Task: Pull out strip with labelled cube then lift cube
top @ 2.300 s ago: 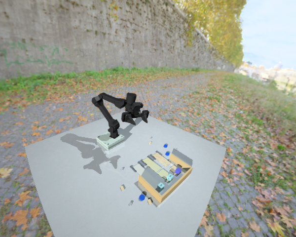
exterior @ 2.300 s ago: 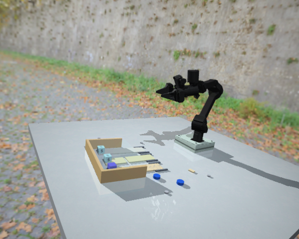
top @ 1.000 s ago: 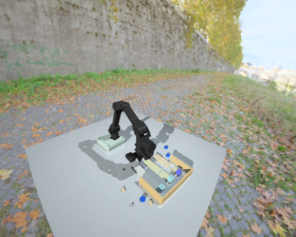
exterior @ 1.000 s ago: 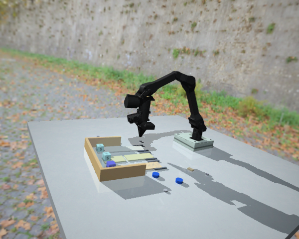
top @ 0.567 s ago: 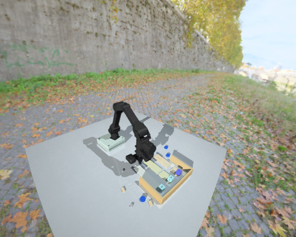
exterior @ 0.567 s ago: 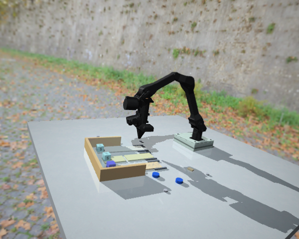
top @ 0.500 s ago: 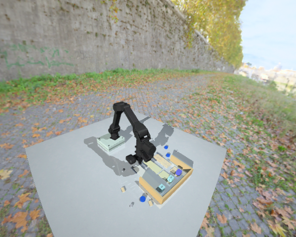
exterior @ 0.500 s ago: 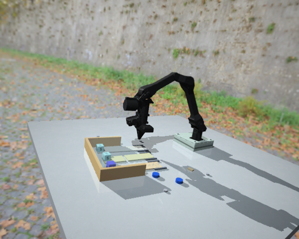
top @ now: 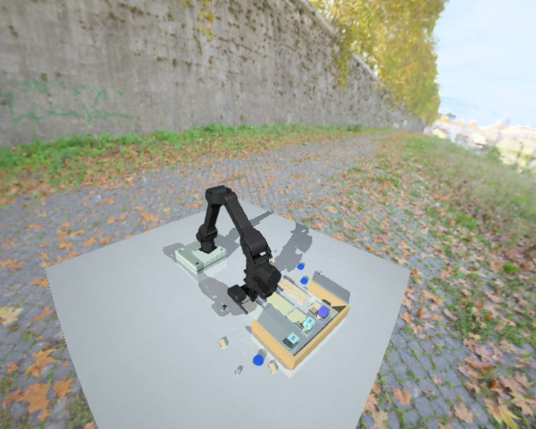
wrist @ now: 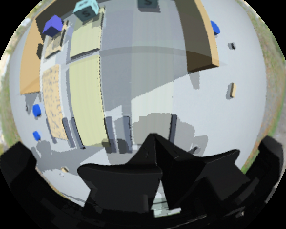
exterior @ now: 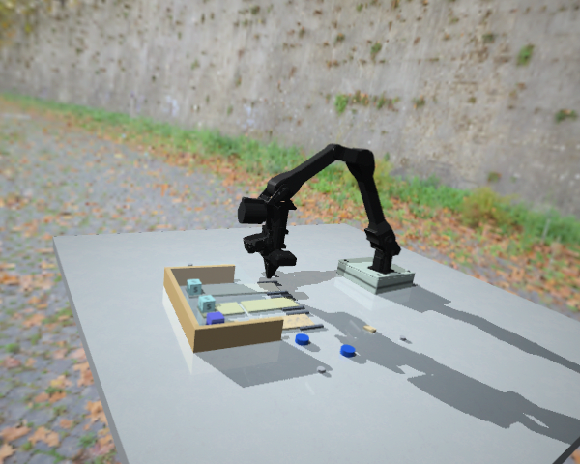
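The pale grey-green strip (exterior: pixel 240 288) (wrist: pixel 153 95) runs unbroken in the wrist view. A teal cube marked S (top: pixel 291 340) (exterior: pixel 193 286) (wrist: pixel 148 4) sits at its far end. The yellow strip (top: pixel 280 303) (exterior: pixel 268 304) (wrist: pixel 87 100) has a gap before its far piece (top: pixel 296 315) (wrist: pixel 85 40), where another teal S cube (top: pixel 309 323) (exterior: pixel 206 303) (wrist: pixel 87 9) sits. The speckled tan strip (top: pixel 294 290) (wrist: pixel 52 95) is also parted; a purple cube (top: pixel 323 311) (exterior: pixel 215 318) (wrist: pixel 53 26) sits beyond its gap. My gripper (exterior: pixel 270 275) (wrist: pixel 153 136) is shut and empty, low by the pale strip's near end; contact is unclear.
A three-sided wooden frame (top: pixel 272 342) (exterior: pixel 240 335) (wrist: pixel 197 33) stands around the strips' far ends, open towards the arm. Short dark rails (wrist: pixel 173 128) flank the near ends. Blue discs (top: pixel 258 359) (exterior: pixel 347 350) (wrist: pixel 36 111) and small tan blocks (top: pixel 222 342) (wrist: pixel 234 91) lie outside it.
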{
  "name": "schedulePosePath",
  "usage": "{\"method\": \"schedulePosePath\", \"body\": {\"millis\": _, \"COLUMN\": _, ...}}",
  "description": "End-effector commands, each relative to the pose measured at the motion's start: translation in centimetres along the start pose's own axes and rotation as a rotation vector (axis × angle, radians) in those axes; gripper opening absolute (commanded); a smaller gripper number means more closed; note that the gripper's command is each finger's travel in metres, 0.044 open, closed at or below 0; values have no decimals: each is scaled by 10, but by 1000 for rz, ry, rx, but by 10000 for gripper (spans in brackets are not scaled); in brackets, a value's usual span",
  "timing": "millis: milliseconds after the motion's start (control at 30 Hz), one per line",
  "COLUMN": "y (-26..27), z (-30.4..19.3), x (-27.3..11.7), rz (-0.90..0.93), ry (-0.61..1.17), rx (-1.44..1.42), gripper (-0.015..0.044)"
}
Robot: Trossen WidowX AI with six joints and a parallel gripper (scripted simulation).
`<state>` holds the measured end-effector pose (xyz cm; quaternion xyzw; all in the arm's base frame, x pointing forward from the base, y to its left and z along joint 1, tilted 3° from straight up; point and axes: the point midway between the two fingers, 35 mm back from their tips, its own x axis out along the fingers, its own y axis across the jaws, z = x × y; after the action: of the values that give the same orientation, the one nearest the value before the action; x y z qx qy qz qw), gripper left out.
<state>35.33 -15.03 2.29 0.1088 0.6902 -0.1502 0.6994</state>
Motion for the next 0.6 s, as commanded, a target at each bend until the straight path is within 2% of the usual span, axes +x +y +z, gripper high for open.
{"method": "schedulePosePath", "body": {"millis": 0, "y": 0, "z": -1, "x": 8, "rz": 1, "ry": 5, "rx": -3, "gripper": 0}}
{"method": "schedulePosePath", "body": {"millis": 567, "y": -2, "z": -3, "x": 28, "rz": 1, "ry": 5, "rx": -3, "gripper": 0}}
